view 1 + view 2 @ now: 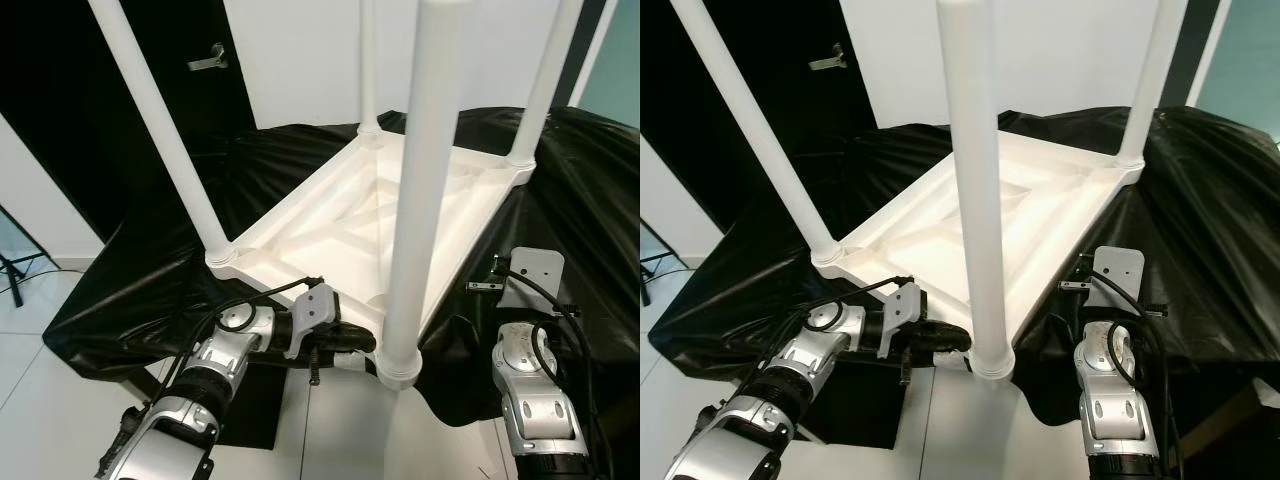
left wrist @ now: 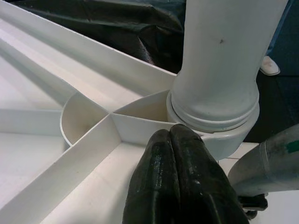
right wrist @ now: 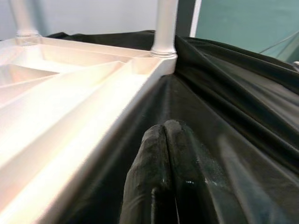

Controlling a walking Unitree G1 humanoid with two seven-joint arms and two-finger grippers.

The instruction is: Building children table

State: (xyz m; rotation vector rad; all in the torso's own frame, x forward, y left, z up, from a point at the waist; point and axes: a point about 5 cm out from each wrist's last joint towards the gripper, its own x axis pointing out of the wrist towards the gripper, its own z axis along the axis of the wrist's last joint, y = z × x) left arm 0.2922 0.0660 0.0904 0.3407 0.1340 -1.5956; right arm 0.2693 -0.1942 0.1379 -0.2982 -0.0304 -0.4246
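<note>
by the near leg [image 1: 420,200] of the table [image 1: 330,215], the left gripper [image 2: 174,140] is pressed together; it should push gently, straight. the right gripper [image 3: 164,135] is pressed together too.

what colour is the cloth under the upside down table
Black and glossy; the cloth under the white table shows best in the left eye view.
</note>
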